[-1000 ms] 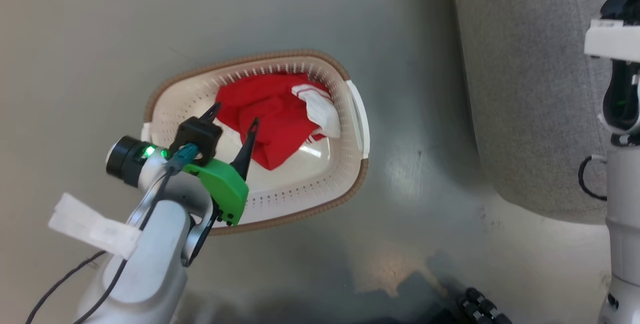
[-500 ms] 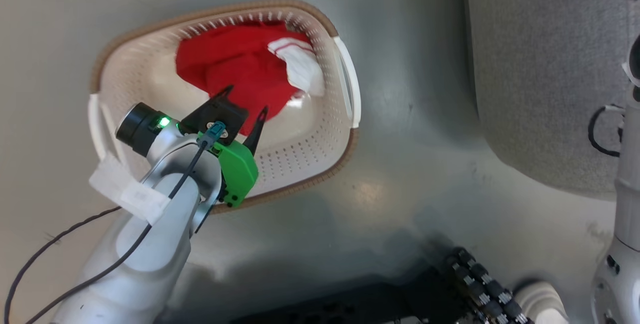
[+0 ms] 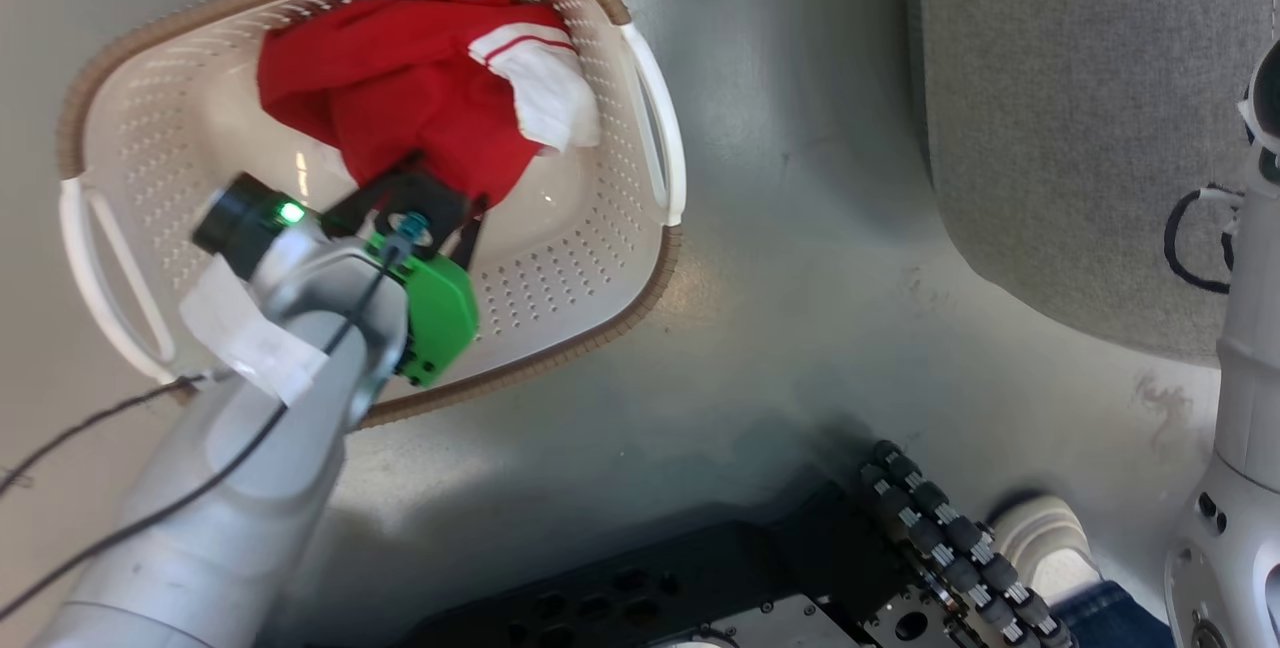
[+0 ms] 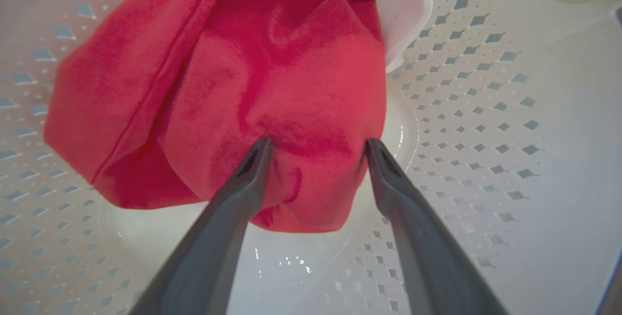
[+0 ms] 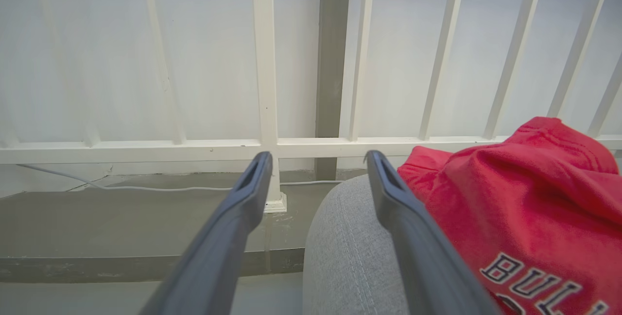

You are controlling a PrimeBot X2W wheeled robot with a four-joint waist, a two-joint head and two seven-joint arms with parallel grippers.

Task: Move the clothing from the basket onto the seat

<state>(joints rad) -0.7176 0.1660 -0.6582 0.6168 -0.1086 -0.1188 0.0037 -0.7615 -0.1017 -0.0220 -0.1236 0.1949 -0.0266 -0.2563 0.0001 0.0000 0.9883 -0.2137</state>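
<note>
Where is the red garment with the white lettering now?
The lettered red garment lies on the grey seat, at the lower right of the right wrist view, beside the open right end effector.

A crumpled piece of red clothing with a white striped part (image 3: 400, 98) lies in the cream basket (image 3: 560, 278) on the floor. A red shirt with white letters (image 5: 510, 208) lies on the grey seat (image 5: 350, 247).
</note>
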